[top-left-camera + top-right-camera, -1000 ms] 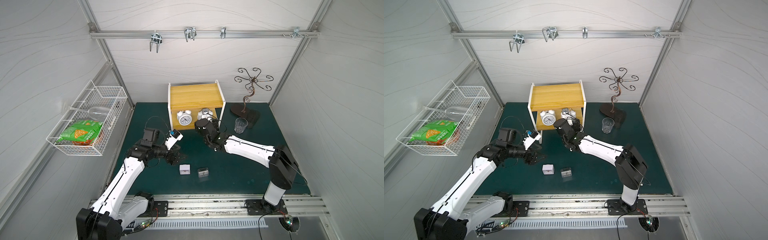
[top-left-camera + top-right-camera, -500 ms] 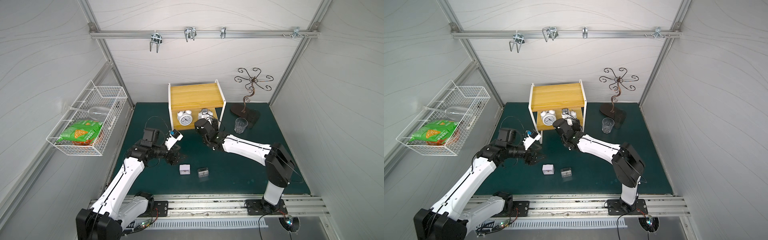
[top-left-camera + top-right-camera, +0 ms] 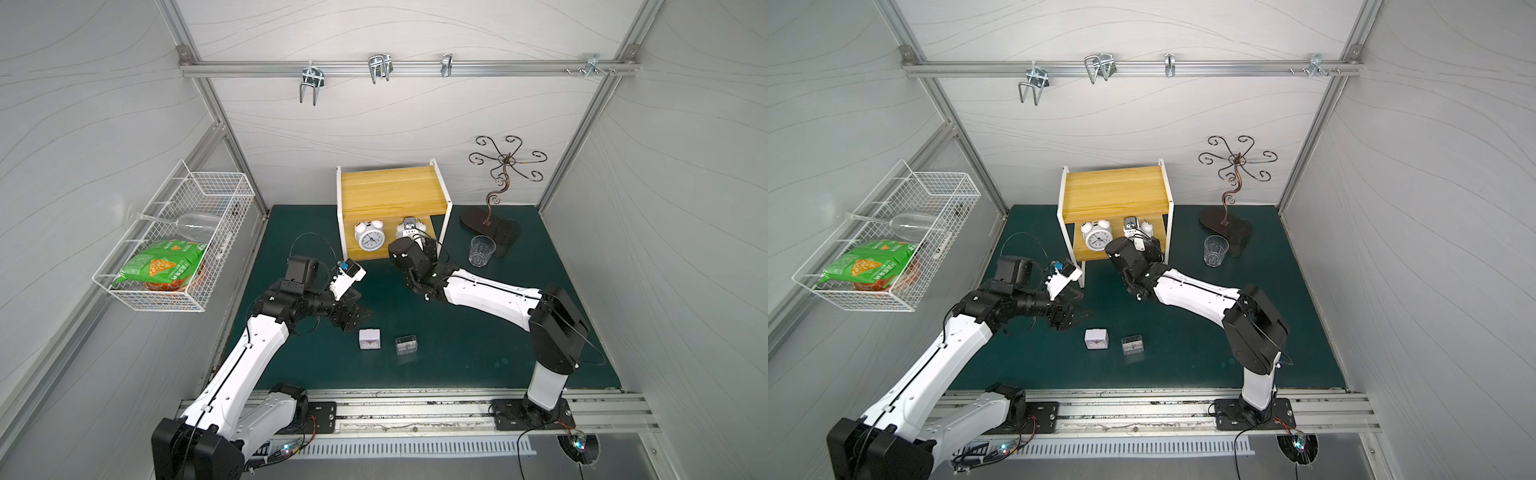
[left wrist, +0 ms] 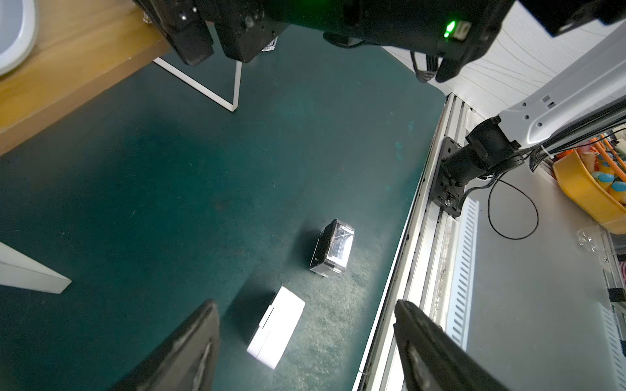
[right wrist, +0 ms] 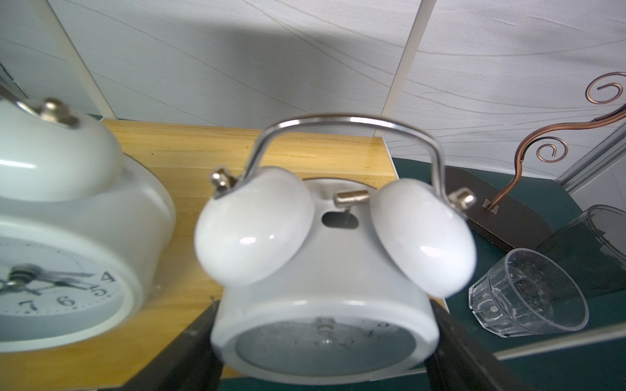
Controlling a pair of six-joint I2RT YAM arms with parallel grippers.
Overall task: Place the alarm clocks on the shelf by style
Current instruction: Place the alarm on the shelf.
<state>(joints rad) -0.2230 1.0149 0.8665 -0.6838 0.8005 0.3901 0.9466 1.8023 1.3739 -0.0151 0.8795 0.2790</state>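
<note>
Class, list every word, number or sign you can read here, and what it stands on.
"4": dial of the round white twin-bell clock, on the yellowish wooden shelf.
"5": same dial.
"6": same dial.
"7": same dial.
Blurred: dial of the second round white twin-bell clock.
Too small: print on the green snack bag in the white wire basket; faces of the white square clock and transparent-cased square clock.

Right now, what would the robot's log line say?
left gripper open, near white square clock | right gripper around twin-bell clock on shelf, grip unclear | transparent clock on mat
</note>
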